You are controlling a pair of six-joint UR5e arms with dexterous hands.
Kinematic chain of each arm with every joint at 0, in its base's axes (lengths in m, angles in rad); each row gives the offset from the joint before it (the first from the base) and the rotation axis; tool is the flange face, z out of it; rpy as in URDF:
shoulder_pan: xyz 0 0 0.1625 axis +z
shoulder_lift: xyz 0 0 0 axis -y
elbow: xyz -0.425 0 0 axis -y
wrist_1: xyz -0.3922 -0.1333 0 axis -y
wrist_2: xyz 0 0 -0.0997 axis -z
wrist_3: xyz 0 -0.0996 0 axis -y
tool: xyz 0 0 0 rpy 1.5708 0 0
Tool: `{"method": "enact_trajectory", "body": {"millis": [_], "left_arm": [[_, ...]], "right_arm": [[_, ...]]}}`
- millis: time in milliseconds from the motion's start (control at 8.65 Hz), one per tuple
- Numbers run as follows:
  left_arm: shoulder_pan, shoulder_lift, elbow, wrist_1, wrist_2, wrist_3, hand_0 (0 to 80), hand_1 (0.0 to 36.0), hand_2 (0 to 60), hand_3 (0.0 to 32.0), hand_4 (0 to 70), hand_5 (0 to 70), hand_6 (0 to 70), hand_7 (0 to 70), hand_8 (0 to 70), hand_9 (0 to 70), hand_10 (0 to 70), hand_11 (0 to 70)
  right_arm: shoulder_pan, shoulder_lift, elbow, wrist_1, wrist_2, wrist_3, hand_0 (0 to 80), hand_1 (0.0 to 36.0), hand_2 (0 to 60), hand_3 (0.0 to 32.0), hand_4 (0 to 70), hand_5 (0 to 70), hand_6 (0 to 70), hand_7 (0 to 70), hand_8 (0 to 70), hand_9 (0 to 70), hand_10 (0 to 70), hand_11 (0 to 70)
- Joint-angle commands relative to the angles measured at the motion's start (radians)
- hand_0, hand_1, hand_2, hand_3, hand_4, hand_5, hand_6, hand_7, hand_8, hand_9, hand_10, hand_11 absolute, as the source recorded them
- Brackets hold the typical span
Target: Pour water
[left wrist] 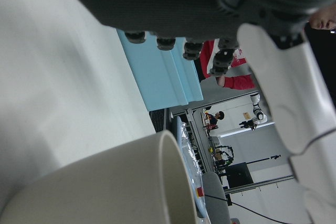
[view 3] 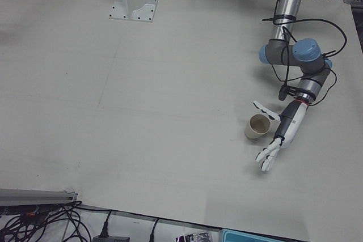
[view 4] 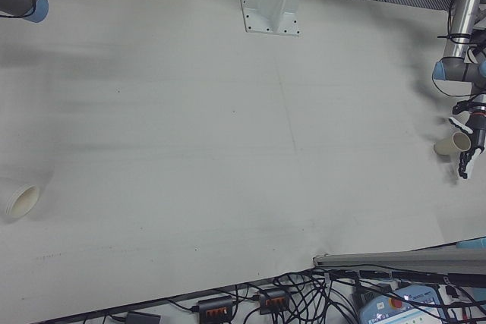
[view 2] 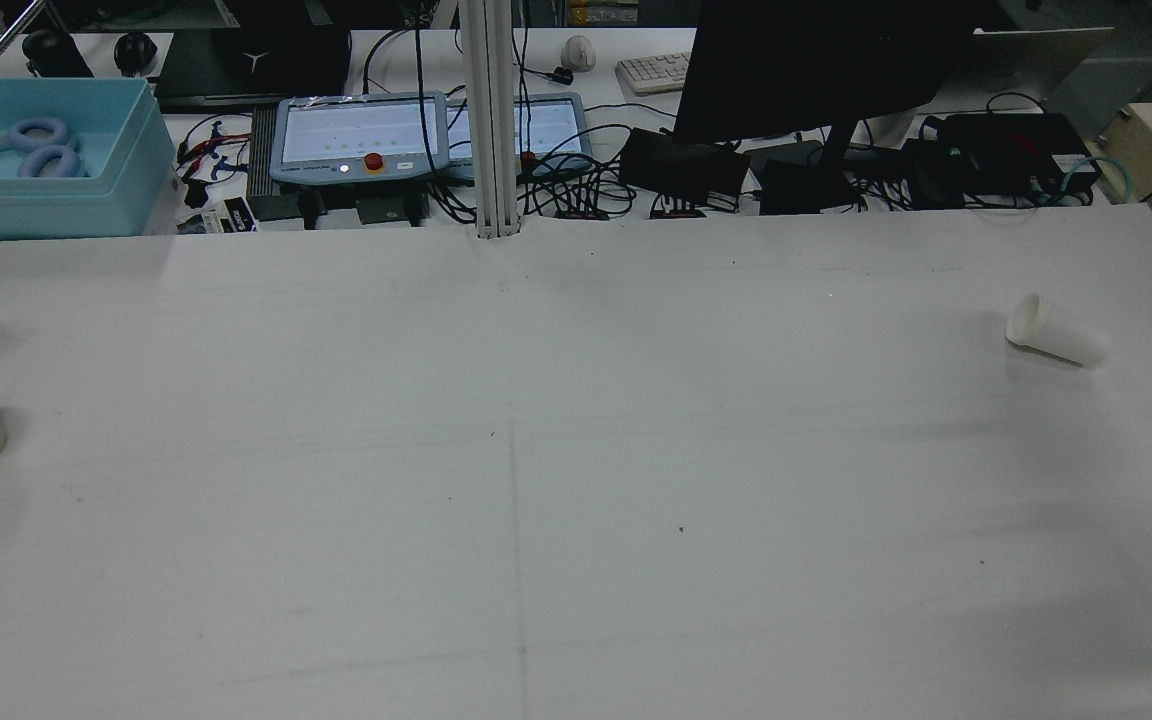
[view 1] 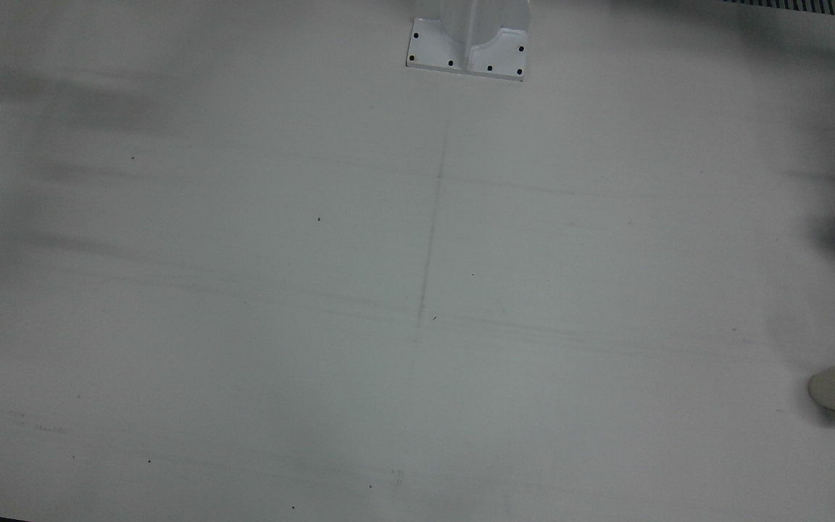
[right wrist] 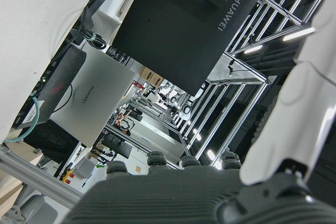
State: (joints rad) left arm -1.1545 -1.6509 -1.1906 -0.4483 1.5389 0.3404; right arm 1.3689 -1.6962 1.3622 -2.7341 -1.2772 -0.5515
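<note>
Beige cup (left wrist: 105, 187): fills the foreground of the left hand view, standing upright on the table, its open rim just beside the hand; in the left-front view (view 3: 258, 126) its mouth shows open and its inside looks dark, contents not discernible.
Left hand (view 3: 276, 141): holds nothing; fingers stretched out straight and slightly spread, pointing down toward the table's front edge, the open palm just beside the beige cup, whether touching it cannot be told.
Left arm (view 3: 295, 58): bends down from its grey upright link through blue-capped joints, black cables looped around it.
White cup (view 2: 1054, 331): lies on its side on the robot's right half of the table, well apart from the beige cup; in the right-front view (view 4: 20, 200) its open mouth faces the camera.
Right hand (right wrist: 294, 124): only seen in its own camera, as a white finger and dark palm edge at the frame's border; whether it is spread or closed cannot be told, and nothing shows in its hold.
Table (view 2: 576, 480): white, with a faint pencil line down the middle.
Pedestal (view 1: 468, 40): white bolted base at the far edge.
Blue bin (view 2: 36, 160): beyond the table, holding pale headphones.
</note>
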Motion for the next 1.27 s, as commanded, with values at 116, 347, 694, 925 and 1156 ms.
{"method": "enact_trajectory", "body": {"millis": [116, 347, 694, 925, 1156], "left_arm": [[-0.184, -0.006, -0.021, -0.001, 0.067, -0.014, 52.5, 2.3, 0.0, 0.0, 24.3, 0.0, 6.3, 8.2, 2.7, 0.2, 1.2, 2.6], [-0.197, -0.01, -0.117, 0.09, 0.075, -0.063, 52.0, 0.6, 0.0, 0.0, 29.5, 0.0, 8.9, 11.9, 3.5, 0.9, 1.0, 2.2], [-0.276, -0.053, -0.211, 0.215, 0.119, -0.105, 51.6, 0.0, 0.0, 0.0, 34.5, 1.8, 11.9, 15.7, 3.9, 2.3, 2.9, 4.9], [-0.341, -0.053, -0.273, 0.29, 0.147, -0.129, 52.7, 1.7, 0.0, 0.0, 33.2, 3.6, 12.7, 17.0, 4.1, 2.8, 2.5, 4.5], [-0.378, -0.056, -0.309, 0.338, 0.193, -0.178, 51.7, 1.1, 0.0, 0.0, 31.5, 2.9, 12.7, 17.0, 4.2, 3.2, 3.9, 6.5]], "right_arm": [[0.163, 0.009, 0.266, -0.195, -0.178, 0.001, 49.9, 6.6, 0.0, 20.4, 0.0, 4.8, 0.0, 1.6, 4.5, 0.0, 0.0, 0.0], [0.182, 0.012, 0.385, -0.28, -0.212, 0.031, 48.8, 5.3, 0.0, 20.8, 0.7, 5.7, 0.6, 3.1, 5.0, 0.0, 0.0, 0.0], [0.191, 0.012, 0.402, -0.283, -0.277, 0.076, 50.2, 7.1, 0.0, 5.6, 13.3, 11.5, 9.7, 12.3, 6.2, 1.1, 0.0, 0.0], [0.205, 0.01, 0.405, -0.283, -0.278, 0.081, 50.4, 7.2, 0.0, 0.4, 14.3, 12.3, 10.4, 13.2, 6.7, 1.3, 0.0, 0.0], [0.237, 0.009, 0.419, -0.283, -0.28, 0.105, 50.5, 7.8, 0.0, 0.0, 15.0, 11.9, 9.7, 13.1, 5.9, 1.4, 0.0, 0.0]]}}
